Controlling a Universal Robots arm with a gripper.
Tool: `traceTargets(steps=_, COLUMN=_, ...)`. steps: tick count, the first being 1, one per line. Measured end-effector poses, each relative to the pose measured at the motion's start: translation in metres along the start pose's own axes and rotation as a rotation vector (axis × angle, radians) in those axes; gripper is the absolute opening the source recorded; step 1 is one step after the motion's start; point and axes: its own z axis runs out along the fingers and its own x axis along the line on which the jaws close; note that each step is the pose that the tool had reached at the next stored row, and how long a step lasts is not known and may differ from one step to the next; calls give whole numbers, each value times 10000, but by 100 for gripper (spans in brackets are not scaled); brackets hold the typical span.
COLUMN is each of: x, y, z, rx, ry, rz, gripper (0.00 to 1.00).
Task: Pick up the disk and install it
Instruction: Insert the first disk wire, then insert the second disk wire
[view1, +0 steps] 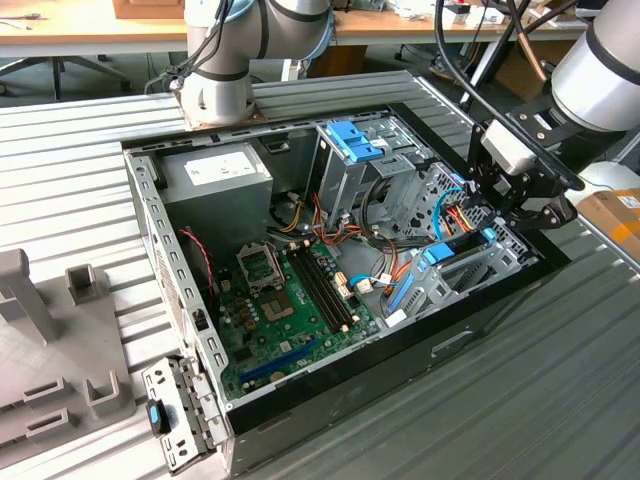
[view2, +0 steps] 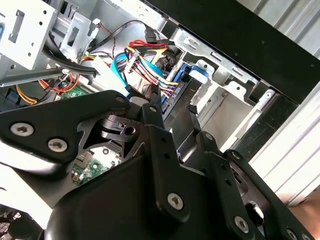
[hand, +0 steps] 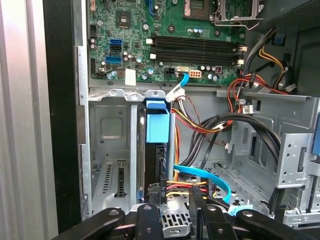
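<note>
Disk (hand: 156, 150) stands on edge in the drive bay at the case's (view1: 480, 335) front corner, blue carrier tab up. Gripper (hand: 175, 202) hangs just above it, fingers (view2: 150, 107) spread, holding nothing. Motherboard (view1: 290, 300) lies beside the bay.

My end effector (hand: 175, 210) is black; beside it the disk (hand: 156, 127) shows bright blue, the motherboard (hand: 150, 35) beyond green.
</note>
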Motion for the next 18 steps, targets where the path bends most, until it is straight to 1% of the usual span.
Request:
traceTargets(steps=14, x=-2, y=0, z=-7, rx=2, ry=2, rz=11, gripper=36)
traceTargets(steps=16, x=-12, y=-9, z=-63, rx=2, ry=2, rz=11, gripper=36)
traceTargets(steps=18, x=-33, y=-25, z=-163, rx=2, ry=1, rz=11, gripper=36)
